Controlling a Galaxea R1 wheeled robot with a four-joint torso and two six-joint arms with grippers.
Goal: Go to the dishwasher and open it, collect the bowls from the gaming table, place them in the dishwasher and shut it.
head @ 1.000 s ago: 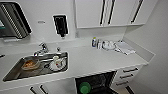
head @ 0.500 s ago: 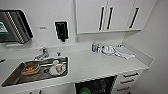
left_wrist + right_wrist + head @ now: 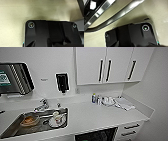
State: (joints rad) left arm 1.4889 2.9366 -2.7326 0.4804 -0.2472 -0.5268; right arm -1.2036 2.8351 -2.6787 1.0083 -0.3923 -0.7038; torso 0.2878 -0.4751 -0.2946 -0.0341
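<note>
The dishwasher [image 3: 97, 135] under the counter [image 3: 100, 115] already gaped open—bowls uncollected—and neither gripper's state could be told.

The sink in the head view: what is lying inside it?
Inside the sink lie an orange-brown bowl-like dish and a white plate with a cup-like item on it. What lies under them is covered.

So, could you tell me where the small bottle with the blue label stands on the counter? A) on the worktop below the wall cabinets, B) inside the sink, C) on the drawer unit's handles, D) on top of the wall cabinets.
A: the bottle stands on the worktop under the cabinets, right of the sink.
</note>
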